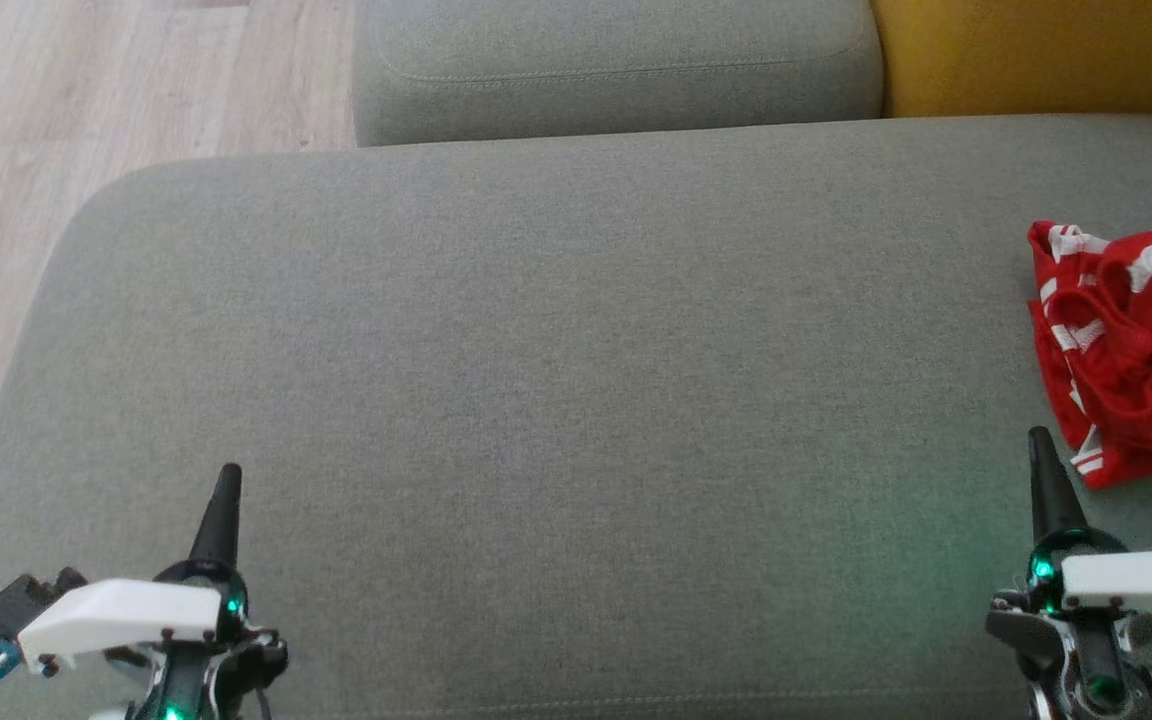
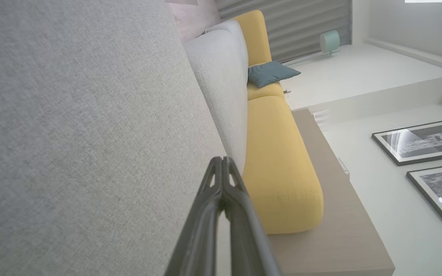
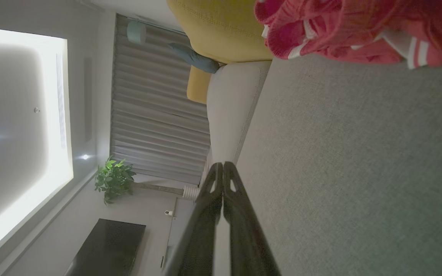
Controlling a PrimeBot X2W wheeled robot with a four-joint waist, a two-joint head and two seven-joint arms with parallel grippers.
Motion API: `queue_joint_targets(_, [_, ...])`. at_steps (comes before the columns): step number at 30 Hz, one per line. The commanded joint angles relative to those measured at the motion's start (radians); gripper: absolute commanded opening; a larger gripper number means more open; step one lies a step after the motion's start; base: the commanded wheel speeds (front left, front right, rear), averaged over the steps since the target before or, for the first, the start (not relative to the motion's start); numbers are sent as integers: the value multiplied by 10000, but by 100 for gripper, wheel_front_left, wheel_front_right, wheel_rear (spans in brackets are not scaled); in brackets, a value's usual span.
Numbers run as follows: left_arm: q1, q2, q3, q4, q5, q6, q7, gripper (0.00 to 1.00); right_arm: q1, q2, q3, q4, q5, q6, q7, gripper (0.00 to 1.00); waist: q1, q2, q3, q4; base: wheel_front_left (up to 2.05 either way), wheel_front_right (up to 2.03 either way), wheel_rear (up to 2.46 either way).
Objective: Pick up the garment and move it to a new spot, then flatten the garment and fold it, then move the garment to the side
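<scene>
Broadly, a grey sofa seat [image 1: 536, 400] takes up the scene, with a wood floor [image 1: 86, 100] to its far left, a grey back cushion [image 1: 616, 70] behind it and a yellow cushion [image 1: 1036, 50] at far right. In the room beyond hang slatted blinds [image 3: 159, 115] and two framed pictures [image 2: 420, 142].

A red, white-striped garment [image 1: 1131, 350] lies crumpled at the seat's right edge, its longer run going near to far and its right part cut off.

At near left, the left end effector [image 2: 223, 159] has its fingers pressed together, empty. At near right, the right end effector [image 3: 221, 164] is likewise closed and empty, near the garment but apart from it.
</scene>
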Motion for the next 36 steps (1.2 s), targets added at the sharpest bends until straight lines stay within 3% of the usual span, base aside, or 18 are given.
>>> queue_joint_targets(1, [-629,38,405,-272,-342,-127,102,0,-590,-227,110,-235,374,32,63,0,0,0,1,1,0,0,0])
queue_joint_targets(23, [-963,-146,1054,-92,-2818,-600,717,0,-1023,-219,-60,304,2942,39,157,0,0,0,16,15,0,0,0])
queue_joint_targets(36, [-966,-173,1092,-91,-2786,-600,748,0,-1027,-187,-106,307,2904,39,195,0,0,0,16,15,0,0,0])
